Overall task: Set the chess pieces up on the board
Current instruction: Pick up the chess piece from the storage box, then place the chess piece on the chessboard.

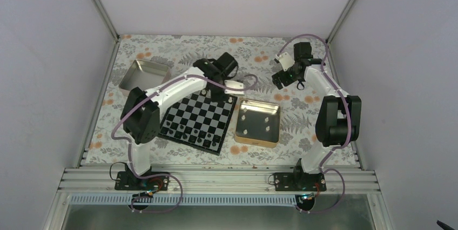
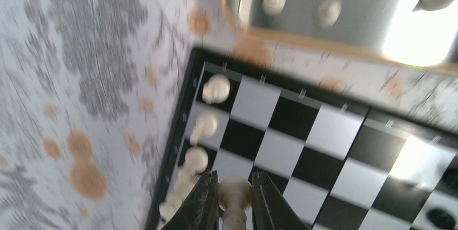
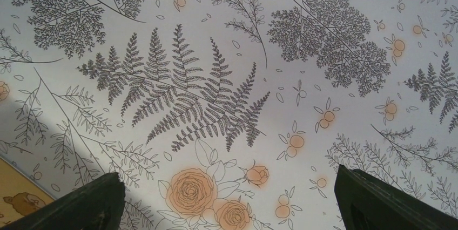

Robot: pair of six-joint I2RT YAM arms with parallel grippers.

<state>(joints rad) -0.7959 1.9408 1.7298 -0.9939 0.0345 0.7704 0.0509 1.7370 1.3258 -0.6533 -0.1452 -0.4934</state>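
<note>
The left gripper (image 2: pixel 233 184) pinches a white chess piece (image 2: pixel 234 193) over the board (image 2: pixel 281 151) at its far right corner, beside a row of white pieces (image 2: pixel 205 124). The right gripper (image 3: pixel 227 178), fingers spread wide, hangs over the flowered cloth (image 3: pixel 227 52), far right

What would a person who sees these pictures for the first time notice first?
The black and grey chessboard on the flowered cloth stands out. At its far edge the left pincer is shut on a white chessman, beside a row of white pieces. The right pincer hangs open.
</note>
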